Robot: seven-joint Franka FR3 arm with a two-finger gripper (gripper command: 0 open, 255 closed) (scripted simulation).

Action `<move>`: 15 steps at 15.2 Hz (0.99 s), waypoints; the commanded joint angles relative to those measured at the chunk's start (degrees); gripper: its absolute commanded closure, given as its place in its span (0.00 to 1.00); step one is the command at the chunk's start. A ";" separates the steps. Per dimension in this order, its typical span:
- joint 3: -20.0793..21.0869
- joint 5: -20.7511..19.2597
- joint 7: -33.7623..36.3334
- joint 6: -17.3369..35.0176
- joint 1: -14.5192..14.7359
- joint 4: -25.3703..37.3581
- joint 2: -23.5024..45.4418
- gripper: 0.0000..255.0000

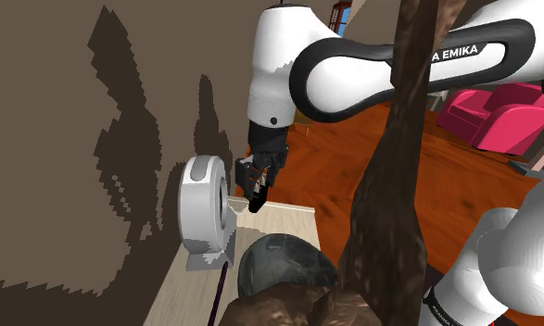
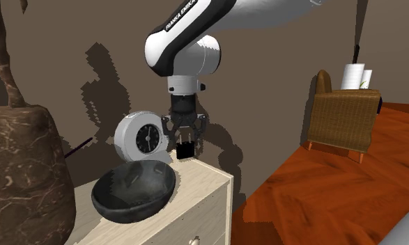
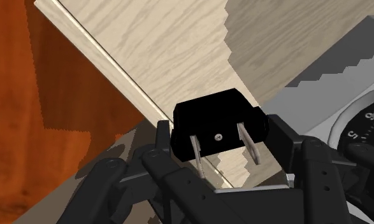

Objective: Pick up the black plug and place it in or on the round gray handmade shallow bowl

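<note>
Black plug point(image 1: 256, 203), shoulder view: centre of frame, clamped in the black jaws hanging from the white arm point(image 1: 353, 74). It sits at the far edge of the pale wood dresser point(image 1: 293, 222); can't tell if it touches the top or is just off it. White round clock point(image 1: 205, 211) is just left of it. Dark grey bowl point(image 1: 284, 264) is lower centre, near the plug but apart, and nothing is inside as far as visible. A brown plant trunk point(image 1: 395, 185) cuts across the right half.

Second exterior view: plug point(image 2: 186, 149) is in mid-frame, with the jaws closed on it from above, over the dresser's point(image 2: 206, 177) back corner. Clock point(image 2: 141, 138) is to its left, showing a black dial. Bowl point(image 2: 134, 190) is lower left of the plug, on the dresser's near part, with its hollow empty. Wicker chair point(image 2: 345, 118) is at right on a red-brown floor.

Wrist view: plug point(image 3: 217, 121) is centre, two metal prongs facing the camera, and the fingers point(image 3: 161, 137) press both of its sides, so the grip is firm. Wood grain and the dresser edge lie behind it.

Progress, as a judgement: grasp done; lift barely begun or not yet begun. Left to do: raise it, carry it over to the bowl, lower it, release.
</note>
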 commanded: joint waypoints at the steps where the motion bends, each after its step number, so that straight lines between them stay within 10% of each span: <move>1: -0.09 0.23 -0.16 -1.66 -0.02 1.13 -0.56 1.00; 15: -0.37 0.22 -0.25 -12.43 -0.21 11.66 -0.82 1.00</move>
